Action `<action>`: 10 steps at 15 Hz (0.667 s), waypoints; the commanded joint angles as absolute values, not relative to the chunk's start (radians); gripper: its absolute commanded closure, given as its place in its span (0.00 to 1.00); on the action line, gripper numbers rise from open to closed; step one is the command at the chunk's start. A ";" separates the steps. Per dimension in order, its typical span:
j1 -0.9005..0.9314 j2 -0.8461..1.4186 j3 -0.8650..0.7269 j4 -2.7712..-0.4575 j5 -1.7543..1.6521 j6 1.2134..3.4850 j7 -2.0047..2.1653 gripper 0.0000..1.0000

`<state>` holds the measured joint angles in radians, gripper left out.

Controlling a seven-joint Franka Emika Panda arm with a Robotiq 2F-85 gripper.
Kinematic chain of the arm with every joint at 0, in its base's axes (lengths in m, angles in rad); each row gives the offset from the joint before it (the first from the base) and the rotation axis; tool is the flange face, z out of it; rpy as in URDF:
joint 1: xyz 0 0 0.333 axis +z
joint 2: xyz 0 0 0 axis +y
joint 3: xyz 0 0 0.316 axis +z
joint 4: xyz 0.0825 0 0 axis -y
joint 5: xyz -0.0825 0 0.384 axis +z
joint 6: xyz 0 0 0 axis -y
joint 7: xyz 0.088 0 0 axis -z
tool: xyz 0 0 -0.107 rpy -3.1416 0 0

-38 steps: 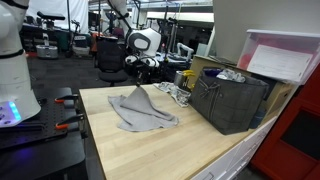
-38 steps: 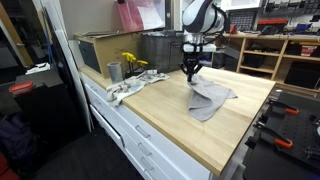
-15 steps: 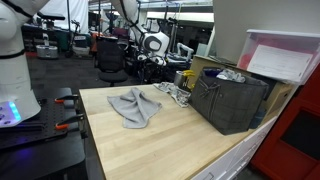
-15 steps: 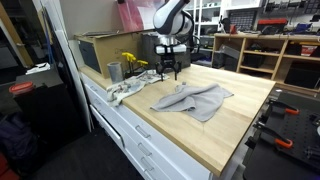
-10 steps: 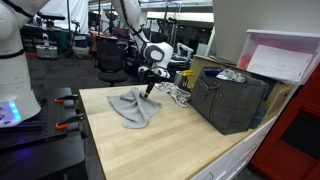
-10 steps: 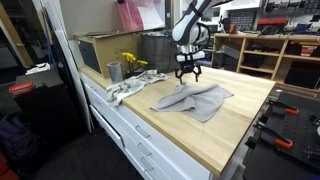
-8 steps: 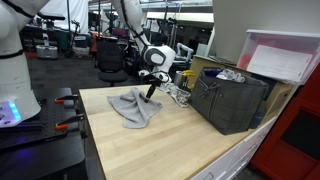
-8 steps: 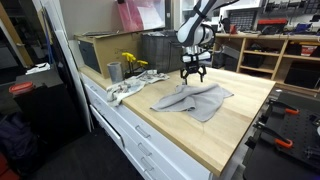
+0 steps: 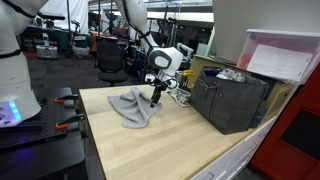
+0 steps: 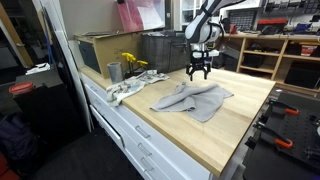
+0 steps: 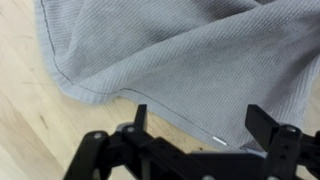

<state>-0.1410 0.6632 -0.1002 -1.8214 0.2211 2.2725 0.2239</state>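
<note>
Matt ribbed cloth [image 11: 200, 50], seemingly wooden tabletop [image 11: 25, 135]

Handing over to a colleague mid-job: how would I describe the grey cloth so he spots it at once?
Start at the light wooden worktop; the grey cloth lies rumpled near its middle, below the open gripper. Unlike the whitish rag bunched at the worktop's edge beside the metal cup, it is plain grey, larger and spread out.
</note>
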 commanded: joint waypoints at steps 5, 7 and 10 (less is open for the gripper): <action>-0.102 0.724 -0.028 -1.746 0.213 2.255 0.164 0.00; -0.077 0.755 -0.039 -1.707 0.188 2.265 0.176 0.00; -0.061 0.819 -0.057 -1.622 0.171 2.276 0.206 0.00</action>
